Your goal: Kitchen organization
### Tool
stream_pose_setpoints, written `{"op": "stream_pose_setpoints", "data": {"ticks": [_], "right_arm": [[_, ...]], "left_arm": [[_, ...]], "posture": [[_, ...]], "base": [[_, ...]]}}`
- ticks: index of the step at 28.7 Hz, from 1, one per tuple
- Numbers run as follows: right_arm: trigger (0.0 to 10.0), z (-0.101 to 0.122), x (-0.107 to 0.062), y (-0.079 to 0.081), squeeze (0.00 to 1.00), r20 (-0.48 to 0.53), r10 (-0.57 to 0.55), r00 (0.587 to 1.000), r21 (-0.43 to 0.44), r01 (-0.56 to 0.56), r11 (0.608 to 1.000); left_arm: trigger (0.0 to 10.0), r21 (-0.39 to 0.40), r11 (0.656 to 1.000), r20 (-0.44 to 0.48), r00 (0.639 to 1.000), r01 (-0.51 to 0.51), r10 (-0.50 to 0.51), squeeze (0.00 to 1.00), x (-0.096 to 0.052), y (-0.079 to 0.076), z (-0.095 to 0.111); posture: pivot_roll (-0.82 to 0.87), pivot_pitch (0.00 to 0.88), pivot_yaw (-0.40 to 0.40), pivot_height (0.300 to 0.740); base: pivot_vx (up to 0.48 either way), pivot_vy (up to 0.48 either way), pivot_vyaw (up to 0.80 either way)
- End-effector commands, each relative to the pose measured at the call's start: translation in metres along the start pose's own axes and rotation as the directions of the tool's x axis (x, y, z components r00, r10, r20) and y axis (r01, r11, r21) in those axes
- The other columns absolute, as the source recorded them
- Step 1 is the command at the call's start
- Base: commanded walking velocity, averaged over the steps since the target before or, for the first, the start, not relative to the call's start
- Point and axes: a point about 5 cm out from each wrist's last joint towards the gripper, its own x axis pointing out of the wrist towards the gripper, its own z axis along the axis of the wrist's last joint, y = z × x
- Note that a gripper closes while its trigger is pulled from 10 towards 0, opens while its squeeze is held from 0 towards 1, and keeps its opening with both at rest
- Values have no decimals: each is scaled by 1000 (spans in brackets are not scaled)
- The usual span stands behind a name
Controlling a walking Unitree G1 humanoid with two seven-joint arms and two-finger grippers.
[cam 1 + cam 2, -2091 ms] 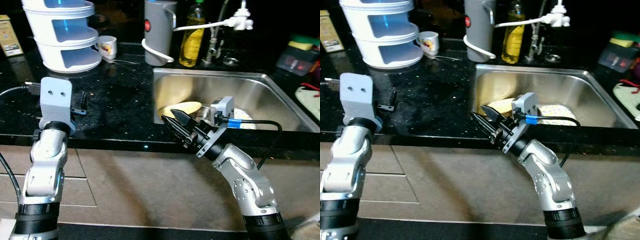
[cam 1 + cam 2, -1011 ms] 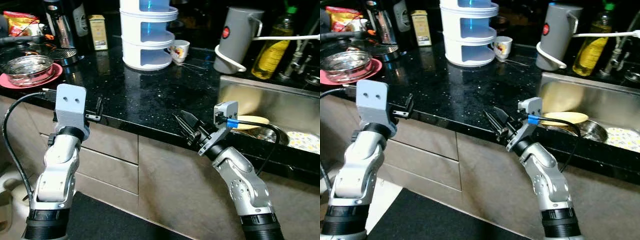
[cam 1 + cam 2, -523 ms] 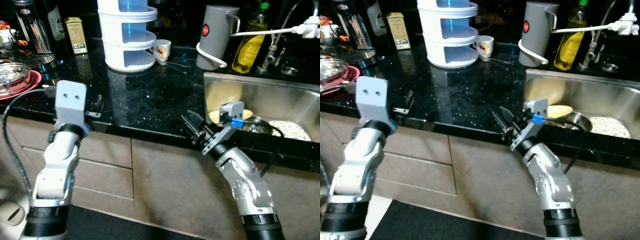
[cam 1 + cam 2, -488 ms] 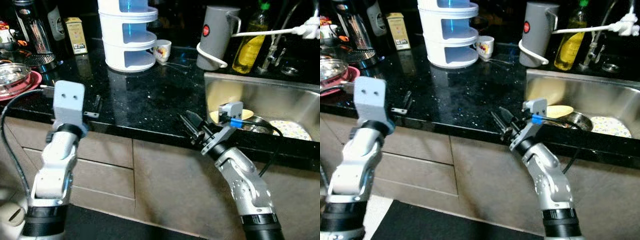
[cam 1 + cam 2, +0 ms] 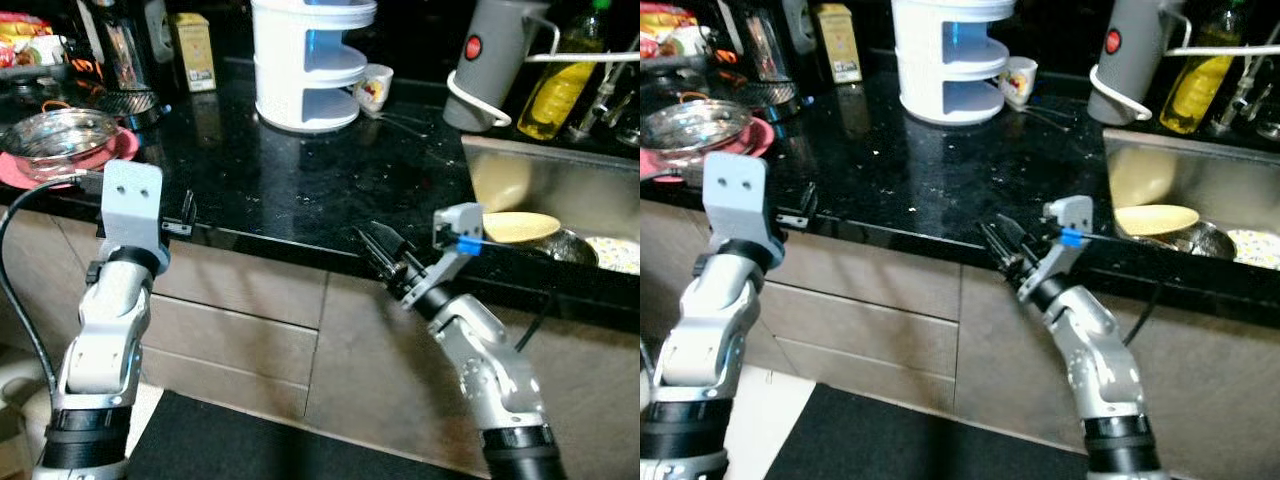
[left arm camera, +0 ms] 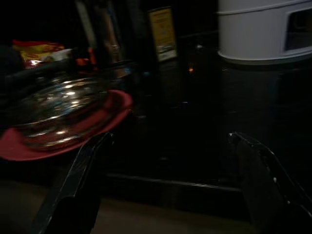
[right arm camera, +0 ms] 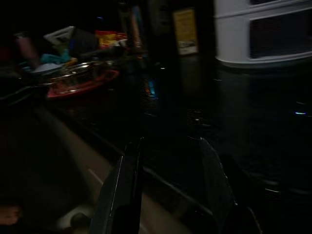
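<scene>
View swings left along black granite counter (image 5: 300, 190); steel bowl on red plate (image 5: 60, 135) enters. Left gripper (image 5: 186, 212) wide, right gripper (image 5: 385, 252) parted, both empty. Repositioning, nothing grasped yet.

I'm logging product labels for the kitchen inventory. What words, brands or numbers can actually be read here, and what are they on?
No text can be read in these pictures.
Yellow carton: label printing, too small and blurred to read.
Red and yellow snack packet: printing blurred.
White cup: a coloured picture, no legible words.
Grey jug: a red round mark, no readable lettering.
Oil bottle: no label legible.
</scene>
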Motion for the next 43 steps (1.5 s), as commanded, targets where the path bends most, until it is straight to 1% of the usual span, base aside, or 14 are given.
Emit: {"op": "stream_pose_setpoints", "data": {"ticks": [1,13,15,22,28,30,32,36,40,43], "right_arm": [[10000,-1,-3,-3,0,-14,-15,1000,-16,15,1000],[10000,-2,-3,-3,0,-21,-8,1000,-18,8,1000],[10000,-3,-3,-3,0,-24,-4,1000,-19,4,1000],[10000,-2,-3,-3,0,-25,-4,1000,-20,4,1000],[10000,-4,-6,-1,0,-30,-4,1000,-18,4,1000],[10000,-4,-6,-1,0,-30,-4,1000,-19,4,1000],[10000,-3,-6,-2,0,-30,-6,1000,-20,5,1000],[10000,-3,-6,-3,0,-31,-7,1000,-22,6,1000],[10000,-3,-6,-3,0,-32,-8,999,-23,7,1000],[10000,-4,-7,-3,0,-37,-8,999,-26,7,1000]], "left_arm": [[10000,-5,1000,-8,1000,9,-9,0,0,-2,-1],[10000,-7,1000,-2,1000,8,-8,0,1,-2,-1],[10000,-22,1000,6,1000,21,-21,0,1,-5,1],[10000,-22,999,11,999,37,-37,0,1,-9,3],[10000,-14,998,3,998,56,-56,0,-1,-11,1],[10000,-20,999,8,999,50,-50,0,-1,-11,2],[10000,-40,999,9,1000,25,-25,0,0,-9,2],[10000,-61,998,22,1000,18,-16,0,-1,-8,3],[10000,-59,998,28,1000,15,-14,0,-1,-8,4],[10000,-47,999,41,999,3,-1,0,-3,-4,6]], "posture": [[-11,0,-59,740],[-13,0,-59,740],[-12,0,-60,740],[-18,0,-59,740],[-21,0,-58,740],[-23,0,-58,740],[-23,0,-58,740],[-23,0,-58,740],[-22,0,-57,740],[-19,0,-60,740]], "base": [[0,345,0],[0,322,0],[0,0,0],[0,0,0],[0,-451,0],[0,-428,0],[0,0,0],[0,0,0],[0,0,0],[0,0,0]]}}
